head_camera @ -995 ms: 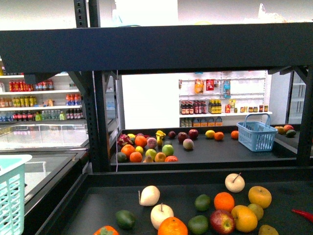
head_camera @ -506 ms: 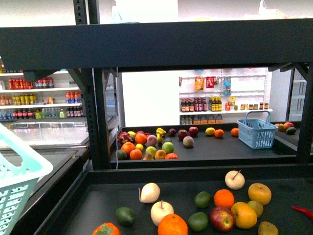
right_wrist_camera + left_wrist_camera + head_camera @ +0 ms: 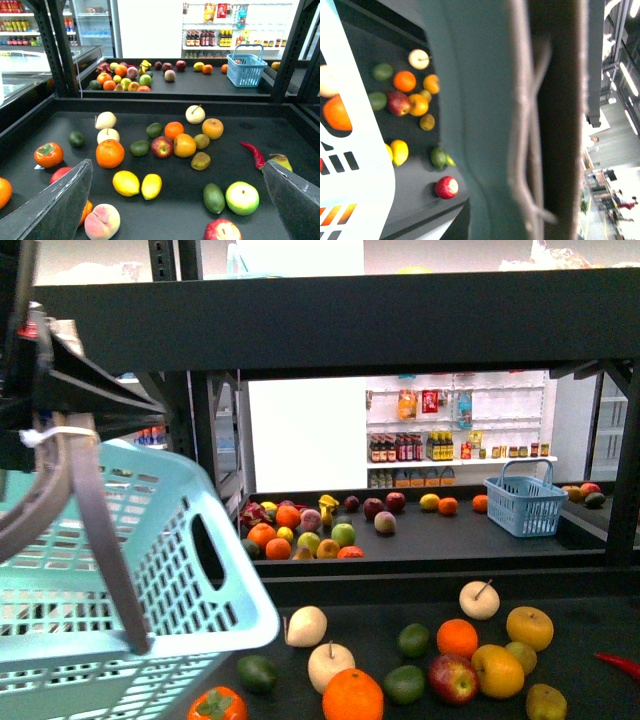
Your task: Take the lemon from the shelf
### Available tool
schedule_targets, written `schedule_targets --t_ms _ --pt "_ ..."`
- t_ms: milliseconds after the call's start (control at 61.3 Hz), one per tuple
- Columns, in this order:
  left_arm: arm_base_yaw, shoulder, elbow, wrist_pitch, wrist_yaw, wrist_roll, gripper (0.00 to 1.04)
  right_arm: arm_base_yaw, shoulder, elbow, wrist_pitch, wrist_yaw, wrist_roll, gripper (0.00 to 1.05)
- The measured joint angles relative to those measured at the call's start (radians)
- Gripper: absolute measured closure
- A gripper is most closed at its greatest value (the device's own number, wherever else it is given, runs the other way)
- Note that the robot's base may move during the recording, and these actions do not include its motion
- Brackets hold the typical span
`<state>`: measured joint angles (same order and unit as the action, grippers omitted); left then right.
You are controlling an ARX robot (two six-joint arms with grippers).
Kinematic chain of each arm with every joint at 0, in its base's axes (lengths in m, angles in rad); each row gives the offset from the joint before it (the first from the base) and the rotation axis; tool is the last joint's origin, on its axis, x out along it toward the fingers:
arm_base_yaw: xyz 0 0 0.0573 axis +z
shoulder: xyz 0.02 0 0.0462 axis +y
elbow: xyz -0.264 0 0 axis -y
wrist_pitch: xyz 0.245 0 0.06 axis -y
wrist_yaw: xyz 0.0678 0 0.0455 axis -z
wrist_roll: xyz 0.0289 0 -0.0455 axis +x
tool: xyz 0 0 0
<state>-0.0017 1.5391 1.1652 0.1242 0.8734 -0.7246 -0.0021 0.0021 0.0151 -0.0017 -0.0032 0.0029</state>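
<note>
Two plain-yellow lemons [image 3: 126,183] [image 3: 151,186] lie side by side on the dark deck of the black shelf [image 3: 170,220]. They sit just ahead of my right gripper [image 3: 176,167], which is open and empty, its fingers [image 3: 55,205] spread wide to either side. One lemon also shows in the left wrist view [image 3: 399,152]. My left gripper [image 3: 40,370] is shut on the handle of a light-blue basket [image 3: 150,570], held up at the left over the shelf's front edge. The front view shows no lemon on the near deck [image 3: 370,625].
Around the lemons lie an orange [image 3: 110,153], a peach [image 3: 102,222], an avocado [image 3: 214,198], a green apple [image 3: 242,197] and a red chili [image 3: 254,154]. A shelf beam [image 3: 350,330] crosses overhead. A farther rack holds fruit and a blue basket [image 3: 525,498].
The light-blue basket has swung up and rightward into the front view, now covering its lower left, with my left gripper visible above it. The fruit has not moved.
</note>
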Motion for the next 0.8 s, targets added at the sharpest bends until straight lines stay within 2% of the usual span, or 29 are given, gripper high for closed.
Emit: schedule_targets --t_ms 261,799 --pt "-0.153 0.107 0.029 0.090 -0.065 -0.013 0.98 0.000 0.000 0.000 0.000 0.000 0.000 0.02" --pt "-0.289 0.303 0.142 0.183 -0.116 -0.071 0.98 0.000 0.000 0.000 0.000 0.000 0.000 0.02"
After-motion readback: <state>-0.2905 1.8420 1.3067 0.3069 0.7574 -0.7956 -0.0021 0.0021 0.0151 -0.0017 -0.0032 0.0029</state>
